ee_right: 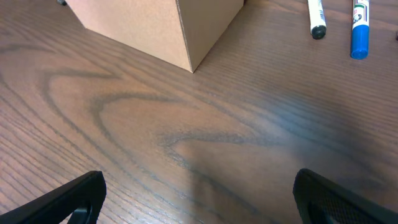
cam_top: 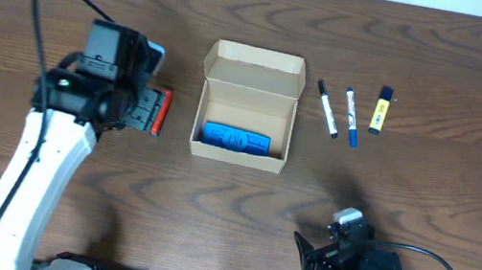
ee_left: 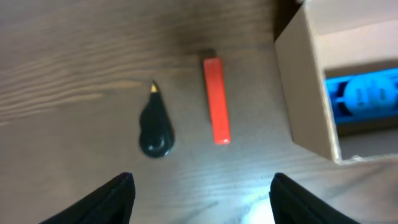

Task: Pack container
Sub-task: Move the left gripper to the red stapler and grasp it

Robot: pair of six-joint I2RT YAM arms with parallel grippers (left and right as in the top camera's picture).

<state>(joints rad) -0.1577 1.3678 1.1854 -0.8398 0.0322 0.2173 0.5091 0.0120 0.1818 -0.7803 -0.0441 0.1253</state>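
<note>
Your left pincer [ee_left: 202,186] hangs open, empty, near the red marker [ee_left: 216,102] left of the container [ee_left: 305,87]; right pincer [ee_right: 199,186] gapes empty.

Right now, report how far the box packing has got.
Done: one blue item lies inside the open box. In hand: nothing; the left tool hangs open above the red marker and a black object beside the box, and the right tool is open and empty. Left: those two, plus the black-capped pen, blue-capped marker and yellow highlighter on the box's other side, then closing the lid.
</note>
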